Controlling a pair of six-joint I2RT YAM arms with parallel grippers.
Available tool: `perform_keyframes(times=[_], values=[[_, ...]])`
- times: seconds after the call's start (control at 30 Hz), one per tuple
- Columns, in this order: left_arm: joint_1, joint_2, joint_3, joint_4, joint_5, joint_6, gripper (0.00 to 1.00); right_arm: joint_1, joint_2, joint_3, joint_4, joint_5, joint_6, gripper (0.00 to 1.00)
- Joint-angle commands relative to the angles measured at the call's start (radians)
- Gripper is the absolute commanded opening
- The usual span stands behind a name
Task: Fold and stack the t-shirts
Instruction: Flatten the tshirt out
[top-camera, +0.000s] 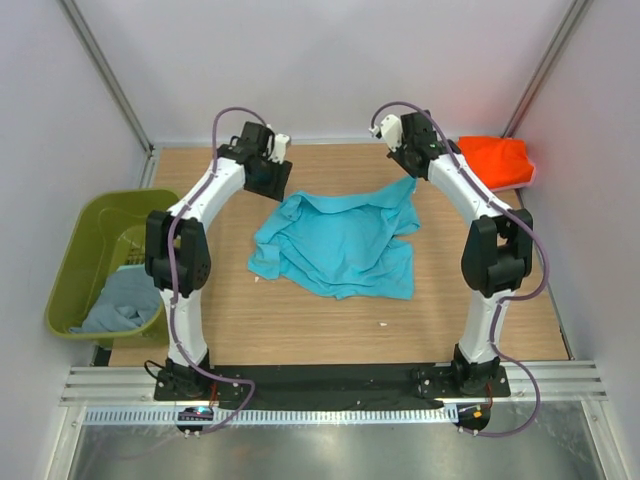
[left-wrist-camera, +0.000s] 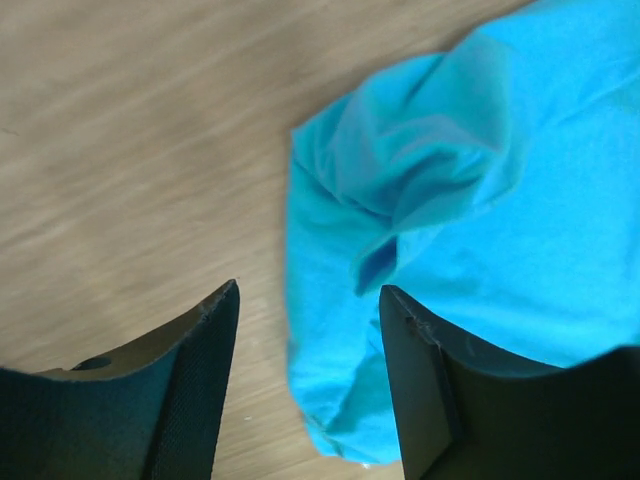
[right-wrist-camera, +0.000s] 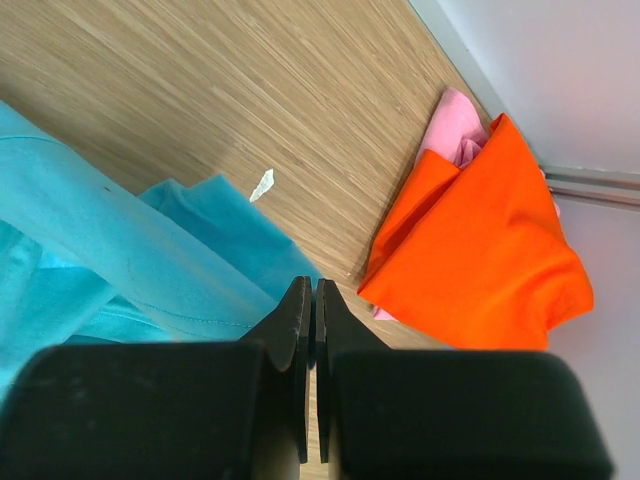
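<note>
Top external view, starting at nine o'clock: olive-green plastic bin (top-camera: 62, 280) just beside the light wooden table (top-camera: 300, 320), with a dull grey-blue cloth t-shirt (top-camera: 118, 300) crumpled inside. Towards eleven o'clock, left gripper (top-camera: 271, 188) on its white-and-black arm, pointing down over the far-left corner of a bright turquoise short-sleeved cloth t-shirt (top-camera: 340, 240). Lies rumpled and unfolded at the table's centre. In the left wrist view, black fingers (left-wrist-camera: 190, 400) spread apart, gripping nothing; bare wood and the shirt's bunched edge below the gap. Towards one o'clock, right gripper (top-camera: 408, 165) over the shirt's far-right corner. In the right wrist view, its fingertips pressed together, the turquoise shirt's corner pinched between them, the hem running off towards nine o'clock. At two o'clock, in the far-right table corner, a folded orange-red cloth t-shirt (top-camera: 493, 160) lying on a pink cloth t-shirt (right-wrist-camera: 455, 125), apart from the turquoise one.
</note>
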Motion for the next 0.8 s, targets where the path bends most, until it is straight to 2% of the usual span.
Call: perform_keyframes(times=[0.0, 0.13, 0.33, 0.63, 0.77], values=[[0.06, 0.006, -0.046, -0.065, 0.325, -0.153, 0.58, -0.003, 0.024, 0.041, 0.034, -0.002, 0.022, 0.01], [0.106, 0.032, -0.066, -0.047, 0.489, -0.195, 0.54, -0.011, 0.043, 0.055, 0.028, 0.003, 0.014, 0.01], [0.117, 0.045, -0.057, -0.019, 0.577, -0.21, 0.52, -0.017, 0.057, 0.07, 0.025, 0.011, 0.016, 0.01], [0.115, 0.079, -0.024, -0.002, 0.577, -0.216, 0.51, -0.017, 0.06, 0.076, 0.02, 0.02, 0.02, 0.01], [0.118, 0.095, 0.019, -0.021, 0.506, -0.192, 0.48, -0.017, 0.057, 0.081, 0.015, 0.023, 0.019, 0.01]])
